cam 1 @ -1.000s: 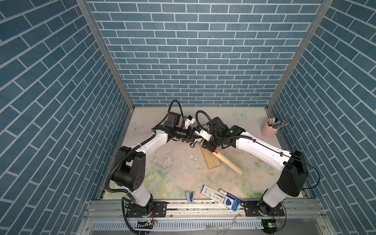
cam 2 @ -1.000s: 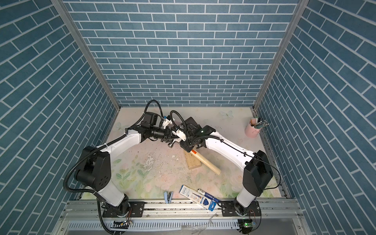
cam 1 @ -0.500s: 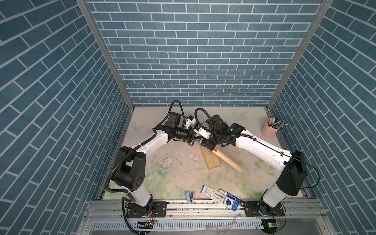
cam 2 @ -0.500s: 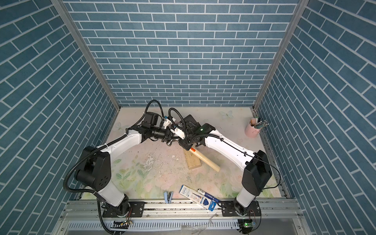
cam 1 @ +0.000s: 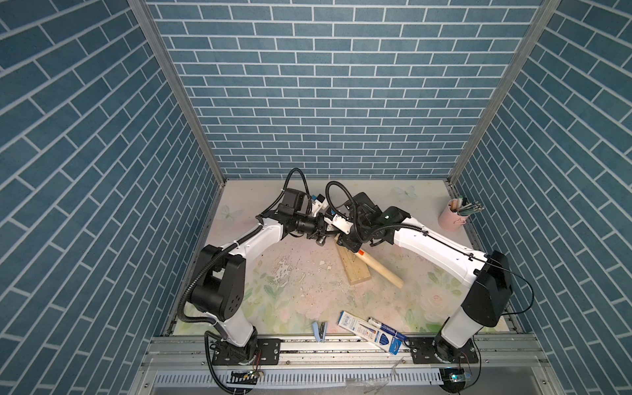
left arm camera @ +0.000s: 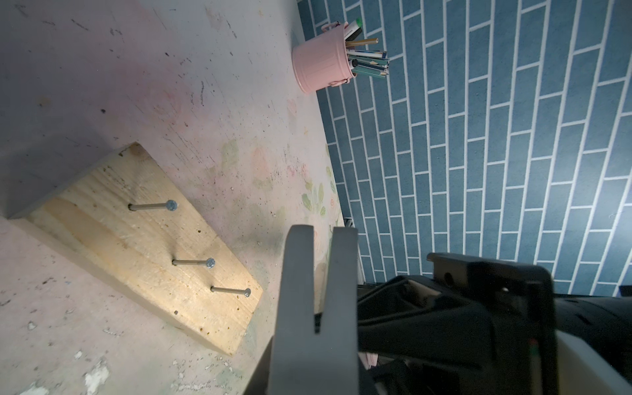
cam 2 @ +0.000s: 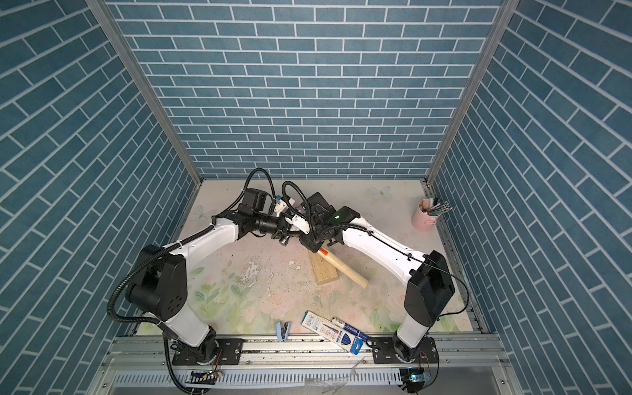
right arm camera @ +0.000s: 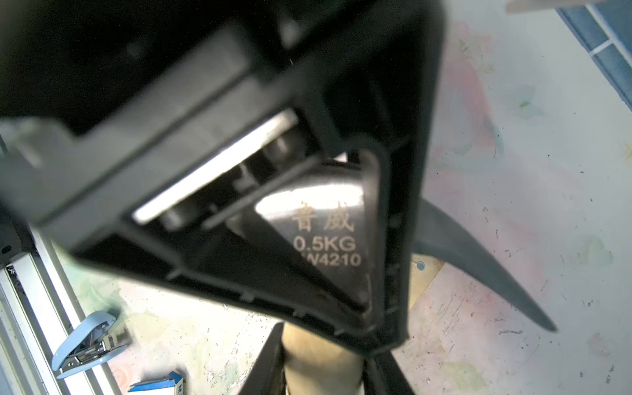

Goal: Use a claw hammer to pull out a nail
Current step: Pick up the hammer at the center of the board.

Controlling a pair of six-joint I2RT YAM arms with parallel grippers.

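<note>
The claw hammer (cam 1: 379, 270) has a pale wooden handle and lies slanted over a wooden block (cam 1: 355, 273) mid-table in both top views. My right gripper (right arm camera: 321, 362) is shut on the handle just below the head. My left gripper (cam 1: 323, 237) meets it from the other side and is closed on the dark steel head (right arm camera: 325, 232); one of its fingers lies against the engraved cheek. The grey claw (left arm camera: 318, 273) sticks out past the left jaws, above the table and beside the block (left arm camera: 143, 246). Three nails stand in the block, the nearest nail (left arm camera: 231, 290) close to the claw.
A pink cup of pens (cam 1: 453, 219) stands at the back right by the wall. A blue stapler (cam 1: 319, 330) and blue-and-white boxes (cam 1: 371, 330) lie near the front rail. White flakes (cam 1: 284, 270) are scattered left of the block. Brick walls enclose three sides.
The left gripper's jaws have narrowed onto the hammer head. The right arm and the hammer have shifted slightly towards the left arm.
</note>
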